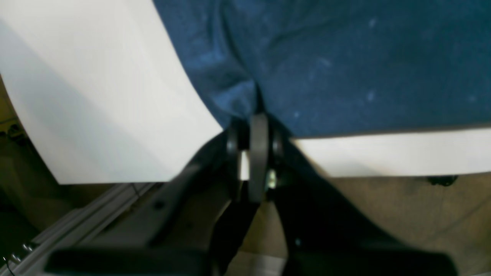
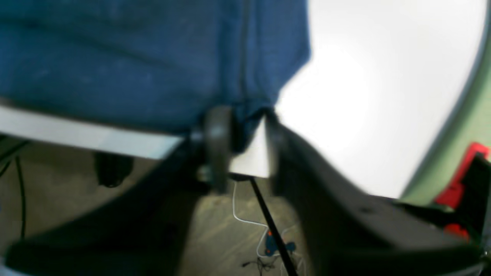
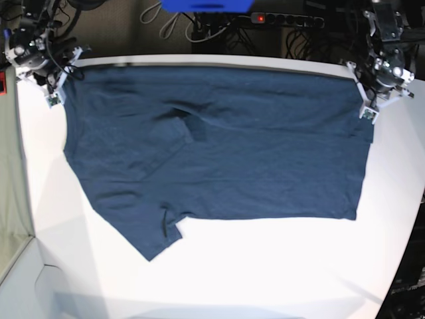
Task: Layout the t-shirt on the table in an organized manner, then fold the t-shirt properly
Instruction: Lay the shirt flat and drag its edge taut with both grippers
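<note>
Dark navy-blue cloth t-shirt: spread flat along the far edge of the white matte tabletop. Left gripper: pinched shut on its corner hem. Right gripper: jaws parted around the other far corner.

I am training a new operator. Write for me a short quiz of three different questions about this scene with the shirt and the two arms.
1. True or false: the t-shirt lies crumpled in one heap.
2. Which gripper pinches the shirt's corner with jaws closed? A) left gripper B) right gripper C) neither
3. Fill in: the shirt lies on the white ____.

Key:
1. False; it is spread wide, with some wrinkles.
2. A; the right jaws stand apart at their corner.
3. table
</note>
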Action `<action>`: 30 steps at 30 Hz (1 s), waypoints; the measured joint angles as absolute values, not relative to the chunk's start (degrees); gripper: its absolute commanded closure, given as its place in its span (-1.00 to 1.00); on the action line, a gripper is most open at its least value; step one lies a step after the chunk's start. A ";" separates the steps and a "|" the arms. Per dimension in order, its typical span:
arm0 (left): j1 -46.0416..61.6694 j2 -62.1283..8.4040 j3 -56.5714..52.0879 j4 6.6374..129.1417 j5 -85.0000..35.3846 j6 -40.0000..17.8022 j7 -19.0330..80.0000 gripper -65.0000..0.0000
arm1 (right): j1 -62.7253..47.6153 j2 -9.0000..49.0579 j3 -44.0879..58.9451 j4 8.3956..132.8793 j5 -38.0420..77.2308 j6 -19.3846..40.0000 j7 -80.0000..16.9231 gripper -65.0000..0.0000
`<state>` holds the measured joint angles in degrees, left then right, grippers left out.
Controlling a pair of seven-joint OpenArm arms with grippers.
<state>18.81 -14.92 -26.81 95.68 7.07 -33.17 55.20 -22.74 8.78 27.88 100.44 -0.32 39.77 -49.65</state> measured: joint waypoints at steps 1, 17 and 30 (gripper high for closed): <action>18.79 -14.90 -26.81 95.68 7.09 -33.17 55.20 0.96 | -22.76 8.88 27.92 100.47 -0.34 39.55 -49.56 0.14; 19.22 -14.11 -26.52 101.73 6.15 -33.63 56.55 -0.73 | -18.74 7.01 39.38 99.42 -0.91 40.25 -52.12 -0.28; 15.16 -12.47 -35.09 106.08 6.61 -33.63 56.40 -0.73 | -18.46 8.14 38.35 99.33 -0.89 40.25 -51.96 -0.28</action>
